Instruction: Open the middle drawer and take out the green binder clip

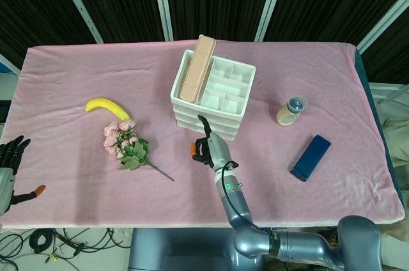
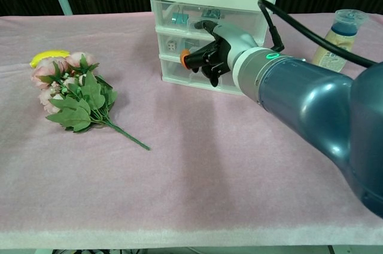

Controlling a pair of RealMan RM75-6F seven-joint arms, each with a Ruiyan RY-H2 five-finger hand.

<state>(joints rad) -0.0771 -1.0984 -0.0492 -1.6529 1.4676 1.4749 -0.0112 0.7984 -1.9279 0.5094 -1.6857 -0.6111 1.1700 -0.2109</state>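
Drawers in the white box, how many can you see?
3, stacked in the white drawer unit: the top drawer, the middle drawer with the right hand in front of it, and the bottom drawer. All look closed.

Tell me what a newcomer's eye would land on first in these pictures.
First, the right hand, fingers curled, raised against the front of the white drawer unit at mid-table; whether it touches a drawer is unclear. Next, the pink flower bouquet lying to the unit's left, with the yellow banana just beyond it. The left hand hovers open above the table's near left edge.
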